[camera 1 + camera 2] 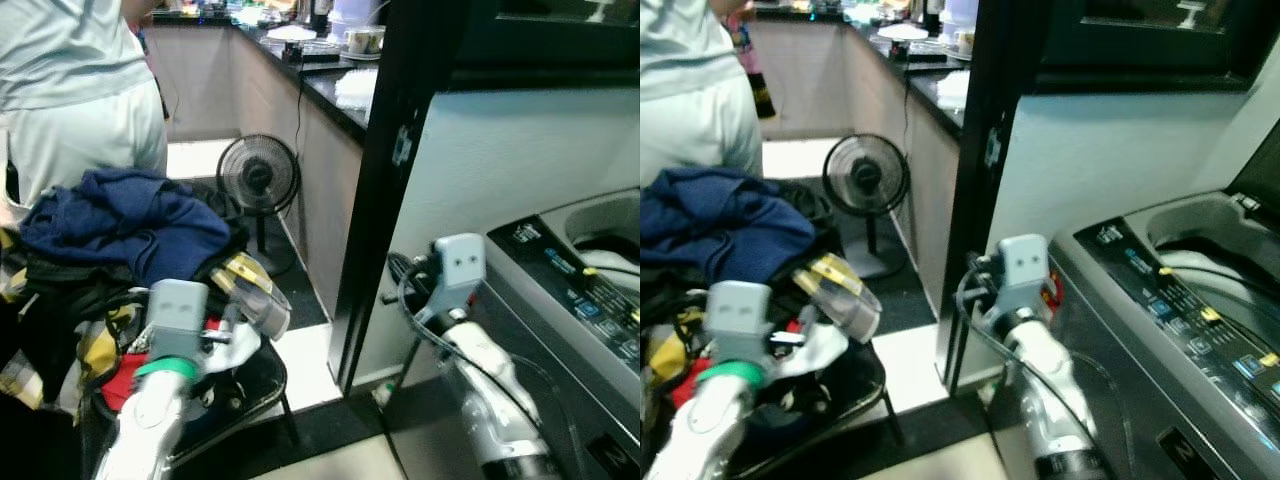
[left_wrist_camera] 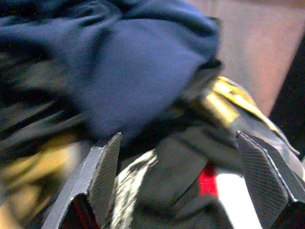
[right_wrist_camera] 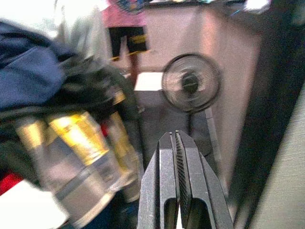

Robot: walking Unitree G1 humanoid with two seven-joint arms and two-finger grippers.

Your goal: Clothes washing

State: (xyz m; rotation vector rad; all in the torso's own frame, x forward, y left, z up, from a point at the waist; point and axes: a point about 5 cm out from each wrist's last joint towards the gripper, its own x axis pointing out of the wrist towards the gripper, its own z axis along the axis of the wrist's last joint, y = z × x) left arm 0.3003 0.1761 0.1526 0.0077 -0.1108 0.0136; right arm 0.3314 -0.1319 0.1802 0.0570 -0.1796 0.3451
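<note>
**Left hand at the clothes pile, washer on the right**

The left hand is right at the pile of clothes. Its two black fingers are spread wide, with dark cloth and a bit of red and white between them. It holds nothing.

The right hand is up in the air, between the pile and the washer. Its fingers are pressed flat together with nothing in them. It points toward the fan.

The clothes sit heaped on a black chair on the robot's left. A blue top lies on the heap. Under it are black, yellow and red things.

The washer stands on the robot's right. Its lid is open and something pale lies in the tub.

Farther back, the fan stands on the floor beside a long counter with dishes on it. A person in light clothes stands behind the pile.
</note>
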